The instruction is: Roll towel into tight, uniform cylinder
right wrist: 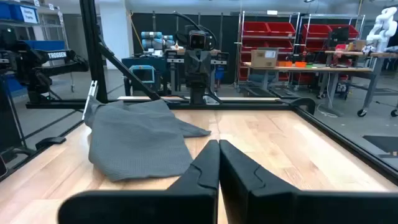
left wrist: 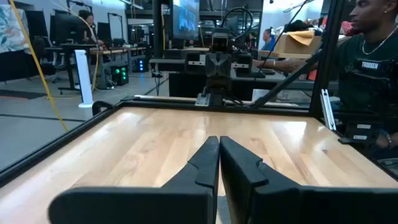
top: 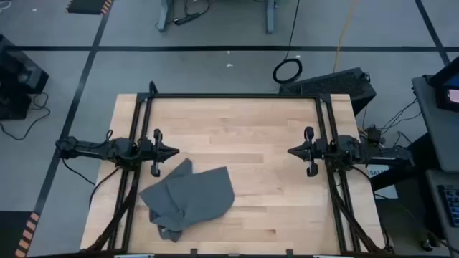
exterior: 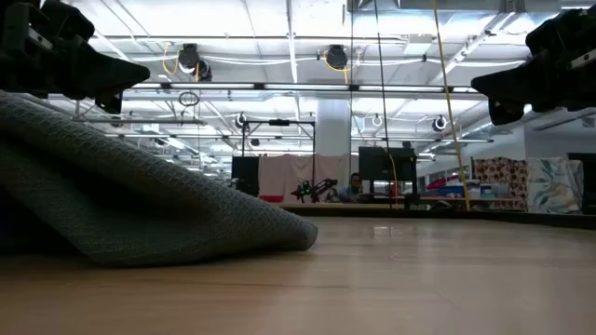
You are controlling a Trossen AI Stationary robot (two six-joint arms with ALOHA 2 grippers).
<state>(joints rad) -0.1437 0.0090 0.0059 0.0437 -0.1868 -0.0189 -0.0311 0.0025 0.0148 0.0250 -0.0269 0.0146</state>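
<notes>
A: Seen from above, what fills the picture?

B: A pale wooden bench (top: 244, 143) inside a black frame. The towel (top: 190, 197), dark grey and loosely crumpled, not rolled, lies on the bench's left half toward the near edge.

A: And the arms?

B: The left gripper (top: 174, 152) hovers at the left rail, just beside the towel's upper corner without holding it, jaws together. The right gripper (top: 292, 151) hovers opposite at the right rail, well apart from the towel, jaws together and empty.
</notes>
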